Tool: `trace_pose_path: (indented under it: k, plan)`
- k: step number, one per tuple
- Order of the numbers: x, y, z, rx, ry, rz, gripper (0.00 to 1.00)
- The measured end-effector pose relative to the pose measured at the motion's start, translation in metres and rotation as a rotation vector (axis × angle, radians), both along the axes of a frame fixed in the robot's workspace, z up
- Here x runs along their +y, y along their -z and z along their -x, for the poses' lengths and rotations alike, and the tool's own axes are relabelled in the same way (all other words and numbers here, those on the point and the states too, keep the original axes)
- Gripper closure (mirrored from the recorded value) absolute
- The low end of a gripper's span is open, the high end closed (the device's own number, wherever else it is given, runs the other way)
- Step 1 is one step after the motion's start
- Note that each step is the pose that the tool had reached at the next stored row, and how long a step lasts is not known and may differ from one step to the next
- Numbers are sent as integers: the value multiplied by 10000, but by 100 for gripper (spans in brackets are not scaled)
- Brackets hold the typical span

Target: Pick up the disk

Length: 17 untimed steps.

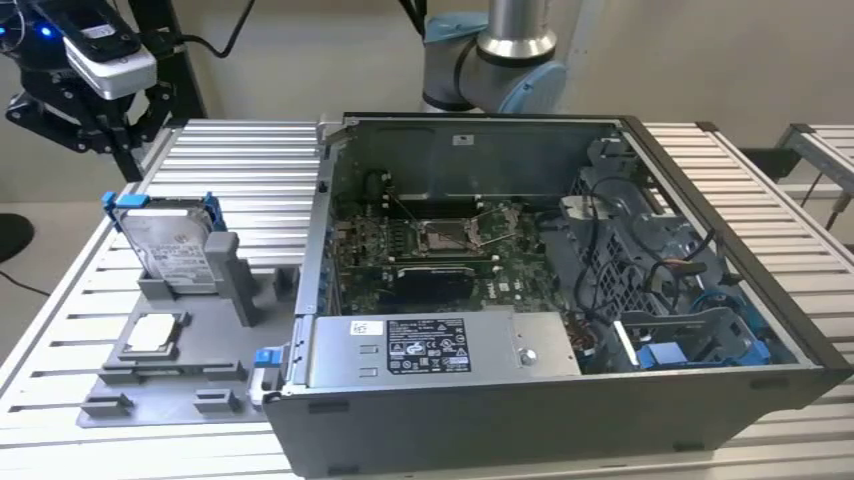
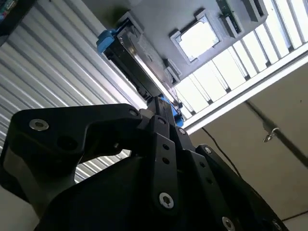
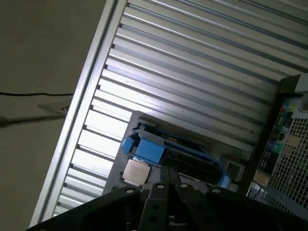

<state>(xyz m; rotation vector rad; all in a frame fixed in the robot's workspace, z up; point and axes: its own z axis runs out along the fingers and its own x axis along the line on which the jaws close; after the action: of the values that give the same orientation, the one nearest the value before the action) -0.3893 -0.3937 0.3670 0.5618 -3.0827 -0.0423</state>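
- Black metal gripper is held above the slatted aluminium bench; the state of its jaws cannot be told.
- Silver-grey rectangular disk, framed by a blue plastic carrier, is stood upright in a grey plastic holder, at the exterior view's left of the dark grey computer case.

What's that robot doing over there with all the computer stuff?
A robot arm is meant to pick up the disk. The disk stands upright in a grey holder on the table, beside an open computer case. The gripper hangs higher up, apart from the disk, which has not been lifted. A small silver chip lies in the holder too.
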Motion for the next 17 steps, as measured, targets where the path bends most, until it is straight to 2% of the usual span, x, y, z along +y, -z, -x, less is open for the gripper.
trace_pose_path:
  k: [17]
  plan:
    - [0,0,5,-8,-2921,89,100]
